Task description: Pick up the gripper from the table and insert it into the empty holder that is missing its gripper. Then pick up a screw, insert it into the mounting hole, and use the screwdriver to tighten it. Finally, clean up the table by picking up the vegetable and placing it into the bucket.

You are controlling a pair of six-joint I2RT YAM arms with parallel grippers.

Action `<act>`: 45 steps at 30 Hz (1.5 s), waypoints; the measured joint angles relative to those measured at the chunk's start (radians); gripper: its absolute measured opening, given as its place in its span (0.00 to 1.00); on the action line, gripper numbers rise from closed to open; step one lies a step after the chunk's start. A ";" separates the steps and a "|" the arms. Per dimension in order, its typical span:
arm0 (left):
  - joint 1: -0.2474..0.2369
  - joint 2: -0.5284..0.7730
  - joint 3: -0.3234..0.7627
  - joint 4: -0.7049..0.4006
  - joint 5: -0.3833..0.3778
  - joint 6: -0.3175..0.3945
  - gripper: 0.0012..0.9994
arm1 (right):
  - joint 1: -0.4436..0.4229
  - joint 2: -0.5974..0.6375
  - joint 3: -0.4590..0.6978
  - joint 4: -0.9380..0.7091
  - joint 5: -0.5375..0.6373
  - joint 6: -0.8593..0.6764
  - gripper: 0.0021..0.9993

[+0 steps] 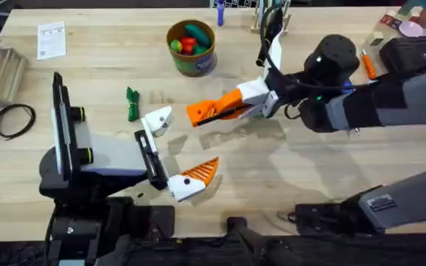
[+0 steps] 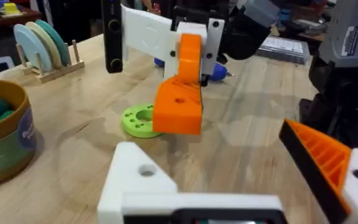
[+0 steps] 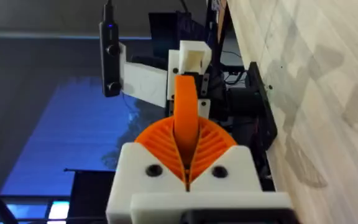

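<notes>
The right arm reaches in from the right edge of the bench toward its middle. The right gripper (image 1: 235, 103) has its two orange-padded fingers clamped on the loose orange fingertip (image 1: 202, 112). This wedge sticks out past the pads toward the left arm. In the right wrist view the pads (image 3: 213, 143) are pressed against both sides of the wedge. In the left wrist view the wedge (image 2: 179, 102) hangs above the wood, with a small hole showing in its face.

The left gripper (image 1: 180, 148) is over the near half of the bench with its fingers spread wide apart. One finger is the bare white holder (image 1: 157, 120), with a dark hole on top (image 2: 135, 180). The other finger carries its own ribbed orange tip (image 1: 200, 174). The held wedge is just beside the holder, with a gap between them.

The dark green vegetable (image 1: 132, 103) lies on the bench just left of the holder. The bucket (image 1: 191, 47) stands near the middle of the far edge, with red, green and yellow toy food inside. A lime green ring (image 2: 138, 119) lies flat on the wood behind the held wedge.
</notes>
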 joint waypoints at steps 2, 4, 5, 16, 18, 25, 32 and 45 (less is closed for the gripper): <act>0.000 0.000 0.000 0.000 0.000 0.000 0.99 | 0.009 0.000 0.011 0.000 0.000 -0.003 0.01; 0.000 0.000 0.000 0.000 0.000 0.000 0.99 | 0.019 0.003 0.023 0.001 0.002 -0.004 0.01; 0.000 0.000 0.000 0.000 0.000 0.000 0.99 | 0.024 0.009 0.031 0.001 0.002 -0.007 0.01; 0.000 0.000 0.000 0.000 0.000 0.000 0.99 | 0.071 0.079 0.074 -0.003 0.002 -0.023 0.01; 0.000 0.000 0.000 0.000 0.000 0.000 0.99 | 0.073 0.080 0.074 -0.003 0.003 -0.027 0.01; 0.000 0.000 0.000 0.000 0.000 0.000 0.99 | 0.097 0.080 0.074 -0.003 0.011 -0.053 0.01; 0.000 0.000 0.000 0.000 0.000 0.000 0.99 | 0.114 0.080 0.074 -0.003 0.023 -0.064 0.01; 0.000 0.000 0.000 0.000 0.000 0.000 0.99 | 0.133 0.122 0.076 0.000 0.034 -0.094 0.01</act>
